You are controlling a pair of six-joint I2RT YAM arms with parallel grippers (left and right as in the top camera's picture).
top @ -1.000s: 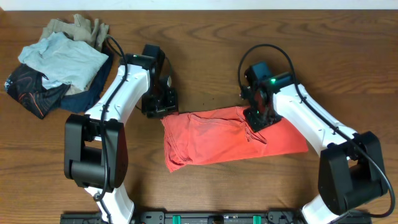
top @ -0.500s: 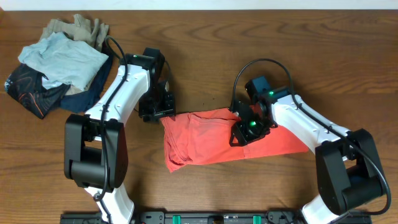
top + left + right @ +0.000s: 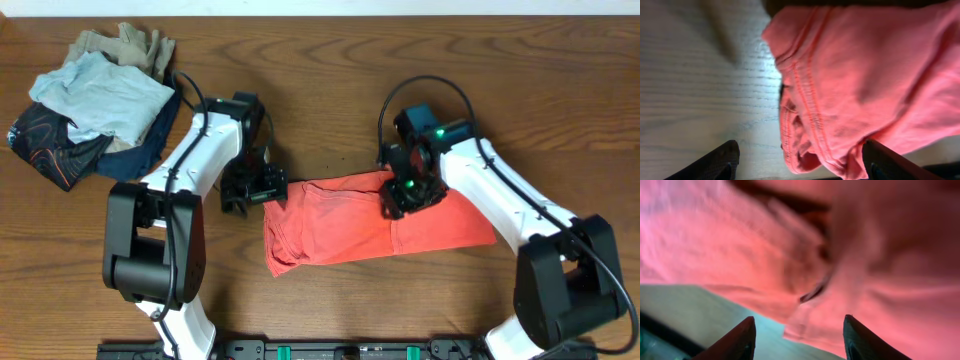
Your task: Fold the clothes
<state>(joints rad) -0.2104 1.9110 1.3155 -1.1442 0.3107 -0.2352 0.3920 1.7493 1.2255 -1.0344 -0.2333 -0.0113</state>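
The clothes, a coral-red T-shirt (image 3: 350, 225), lie folded into a wide strip across the middle of the table. My left gripper (image 3: 250, 190) is at the shirt's left end, open. In the left wrist view its jaws (image 3: 800, 167) stand wide apart, and a stitched hem corner of the shirt (image 3: 850, 85) lies loose between them. My right gripper (image 3: 405, 193) is low over the shirt's upper middle, open. In the right wrist view the two dark fingertips (image 3: 735, 340) sit either side of a loose shirt edge (image 3: 865, 280) and touch no cloth.
A heap of light-blue, tan, navy and black garments (image 3: 90, 100) lies at the back left corner. Bare wooden table (image 3: 320, 80) lies behind and in front of the shirt. Both arm bases stand at the front edge.
Both grippers have opened wider. The left one slid a little toward the front along the shirt's left end. The right one dipped onto the shirt, then drew back slightly.
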